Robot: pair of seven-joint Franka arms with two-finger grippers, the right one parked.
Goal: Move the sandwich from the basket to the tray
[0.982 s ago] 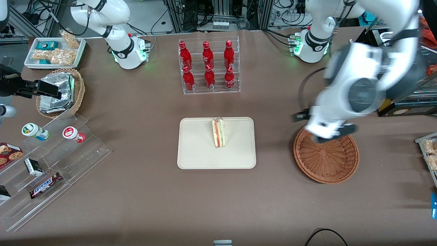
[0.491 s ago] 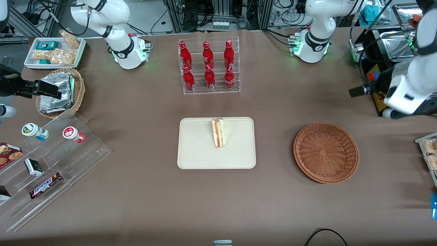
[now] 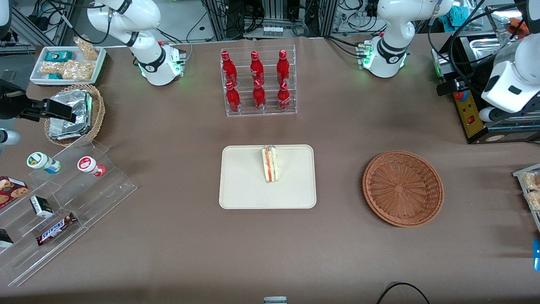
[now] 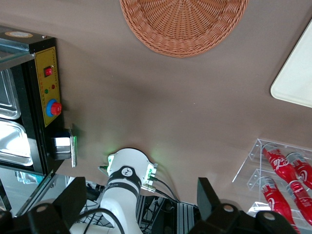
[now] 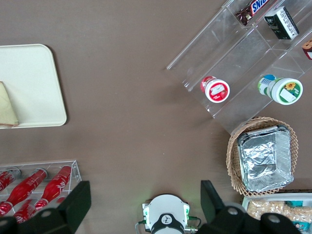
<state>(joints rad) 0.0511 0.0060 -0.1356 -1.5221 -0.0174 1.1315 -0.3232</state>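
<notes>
On the tray (image 3: 244,185) stands the sandwich (image 3: 270,164), so the placing looks done; the basket (image 3: 403,188) lies bare, and the gripper (image 4: 141,207) hangs spread and unladen, high above the counter

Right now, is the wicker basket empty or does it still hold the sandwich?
Empty. The basket shows only bare weave; the sandwich stands on the tray. The gripper, fingers spread with nothing between them, is raised near the black control box.

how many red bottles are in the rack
6 red bottles in the clear rack: three on the upper step, three on the lower. None seem hidden. The gripper hangs open, empty.
</notes>
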